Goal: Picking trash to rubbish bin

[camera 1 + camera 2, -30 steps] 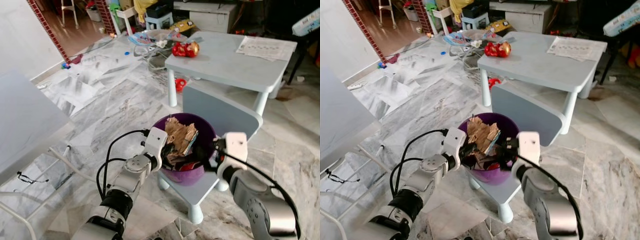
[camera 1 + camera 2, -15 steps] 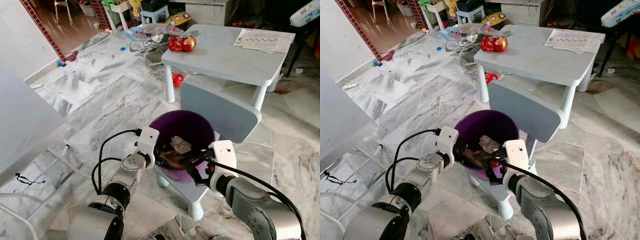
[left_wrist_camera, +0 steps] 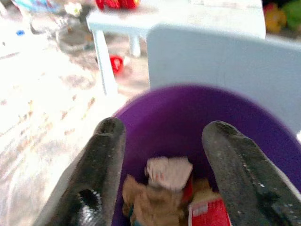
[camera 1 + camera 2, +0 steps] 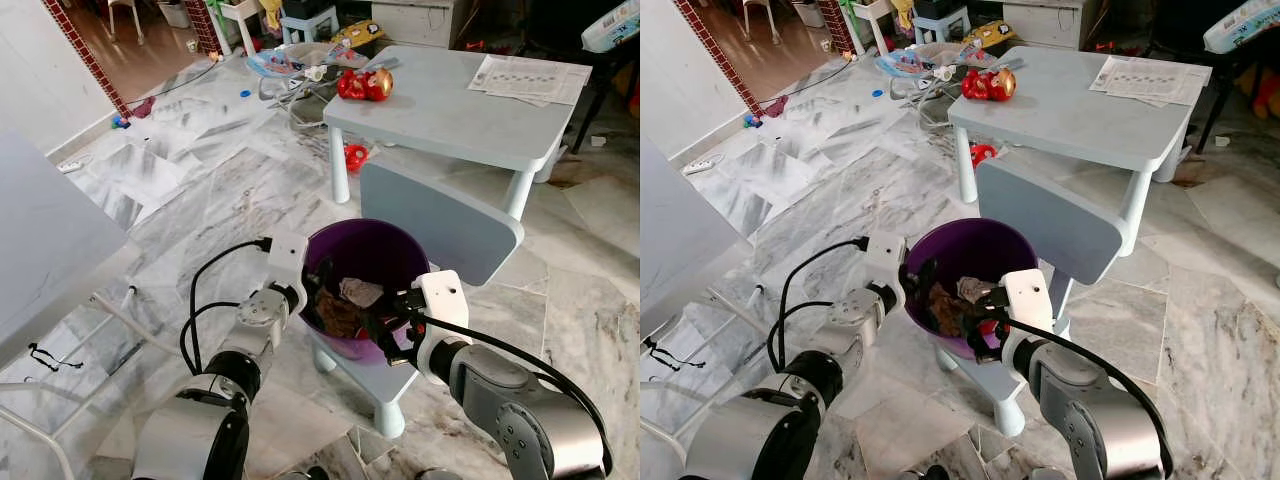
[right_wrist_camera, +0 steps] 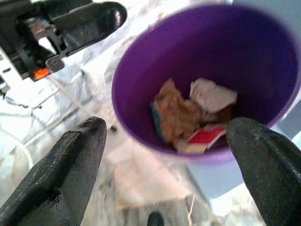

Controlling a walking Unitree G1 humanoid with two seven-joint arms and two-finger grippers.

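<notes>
bin: purple rubbish bin [image 4: 368, 252] sits on the seat of a small pale-blue kid's chair [image 4: 440, 222], not on the floor, and near the seat's front edge imo

trash: cardboard scraps, a crumpled whitish bit and smth red/white [image 5: 190, 113] lie at the bottom of the bin. so the load looks dropped, job prob nearly done for this round

left gripper [image 4: 312, 290]: at the bin's rim on the robot's left side, jaws spread apart w/ nothing between them, tips just over the rim per wrist cam

right gripper [image 4: 385, 325]: at the rim's near-right side, jaws also wide apart & empty, bin mouth framed between them

risk 1: both grippers are v close to the rim. pull back sloppy and a finger hooks the lip → bin tips or slides off the chair, trash all over the marble floor [image 4: 200, 200]

risk 2: chair is light plastic on a slick floor; a forearm bump could shove chair + bin together

risk 3: left arm's black cable [image 4: 205, 300] loops loose by the bin side, could snag on smth as the arm moves

other stuff: pale-blue desk [image 4: 450, 110] behind w/ red toys [image 4: 365, 87] and a newspaper [image 4: 525, 78], well apart from the arms, no worry there
</notes>
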